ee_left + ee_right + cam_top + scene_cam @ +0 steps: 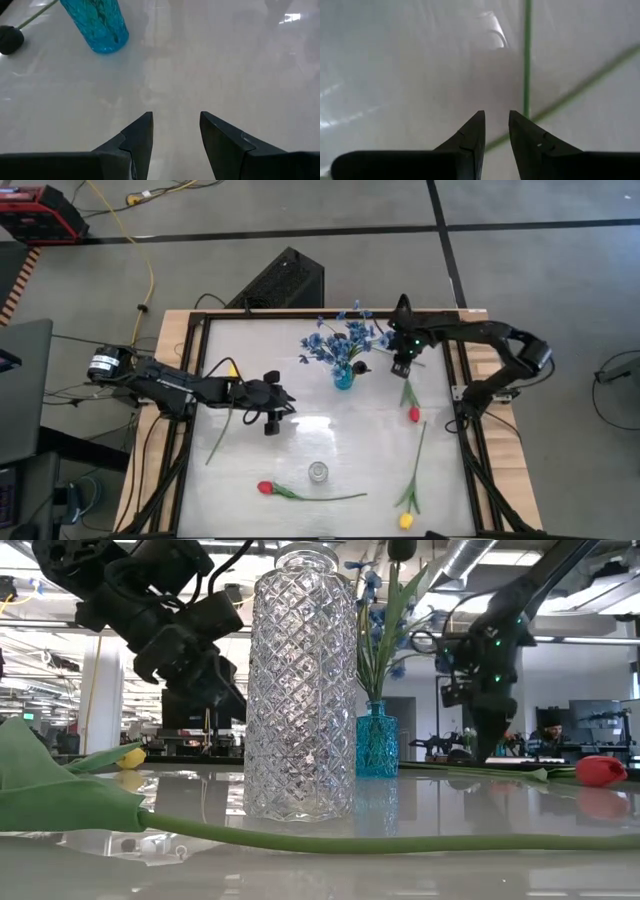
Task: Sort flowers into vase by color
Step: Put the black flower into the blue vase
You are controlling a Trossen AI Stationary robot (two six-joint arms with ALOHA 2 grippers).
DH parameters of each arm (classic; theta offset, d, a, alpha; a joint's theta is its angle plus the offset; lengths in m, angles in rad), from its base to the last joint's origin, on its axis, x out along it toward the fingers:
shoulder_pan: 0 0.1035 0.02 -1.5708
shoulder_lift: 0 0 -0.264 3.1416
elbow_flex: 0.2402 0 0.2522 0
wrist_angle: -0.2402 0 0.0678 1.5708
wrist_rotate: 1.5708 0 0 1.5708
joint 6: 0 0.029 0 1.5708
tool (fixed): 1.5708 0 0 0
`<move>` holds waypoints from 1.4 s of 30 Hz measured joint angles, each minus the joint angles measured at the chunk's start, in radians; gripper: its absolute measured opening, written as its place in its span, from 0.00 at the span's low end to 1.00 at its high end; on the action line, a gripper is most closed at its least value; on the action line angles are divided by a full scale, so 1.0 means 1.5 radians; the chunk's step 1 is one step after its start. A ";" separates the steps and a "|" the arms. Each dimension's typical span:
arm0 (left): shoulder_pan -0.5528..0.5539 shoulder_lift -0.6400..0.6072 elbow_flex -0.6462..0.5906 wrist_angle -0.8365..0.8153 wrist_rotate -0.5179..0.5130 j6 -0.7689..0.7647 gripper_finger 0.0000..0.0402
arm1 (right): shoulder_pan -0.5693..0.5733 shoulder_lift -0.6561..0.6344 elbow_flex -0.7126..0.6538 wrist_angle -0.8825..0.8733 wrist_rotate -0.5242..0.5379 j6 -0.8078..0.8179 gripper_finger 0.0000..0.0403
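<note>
A blue vase (pixel 343 377) holding blue flowers (pixel 340 340) stands on the table at the far middle, and a clear glass vase (pixel 318 472) stands nearer. Two red tulips (pixel 265 488) (pixel 413 414) and two yellow tulips (pixel 406 520) (pixel 232 367) lie flat on the table. A dark bud (pixel 10 40) lies beside the blue vase (pixel 100 25). My left gripper (pixel 285 402) hovers open left of the blue vase, pointing toward it. My right gripper (pixel 400 366) points down over the stem end of the far red tulip. Its fingers (pixel 495 117) are narrowly apart with nothing between them, and a green stem (pixel 526 60) runs beside one fingertip.
The table has a raised dark frame (pixel 190 410) along its sides. A yellow tulip's stem (pixel 218 435) runs under my left arm. In the low view a long stem (pixel 350 838) and a leaf (pixel 50 790) lie in front of the glass vase (pixel 300 680).
</note>
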 joint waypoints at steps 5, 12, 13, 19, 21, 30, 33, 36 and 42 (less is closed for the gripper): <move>0.000 0.000 0.000 0.000 0.000 -0.016 0.38 | 0.026 0.034 0.000 0.071 0.012 -0.027 0.28; 0.000 0.000 0.000 -0.003 0.000 -0.020 0.38 | 0.037 0.043 0.000 0.106 0.041 -0.049 0.28; 0.000 0.000 0.000 -0.003 0.000 -0.020 0.38 | 0.035 0.043 0.000 0.105 0.043 -0.049 0.28; 0.000 0.000 0.000 0.001 -0.001 -0.015 0.38 | 0.009 0.064 0.001 0.107 0.040 -0.048 0.28; 0.000 0.000 0.000 0.000 -0.001 -0.018 0.38 | 0.001 0.082 0.004 0.106 0.036 -0.047 0.28; 0.000 0.000 0.000 -0.006 0.013 -0.030 0.38 | -0.003 0.077 0.002 0.079 -0.013 -0.043 0.28; 0.000 0.000 0.000 -0.005 0.015 -0.027 0.38 | 0.000 0.030 -0.003 0.041 -0.030 -0.042 0.28; 0.000 0.000 0.000 -0.004 0.016 -0.026 0.38 | -0.002 -0.022 0.000 0.051 -0.031 -0.048 0.28; 0.000 0.000 0.000 -0.003 0.016 -0.027 0.38 | -0.010 -0.057 0.000 0.061 -0.030 -0.057 0.28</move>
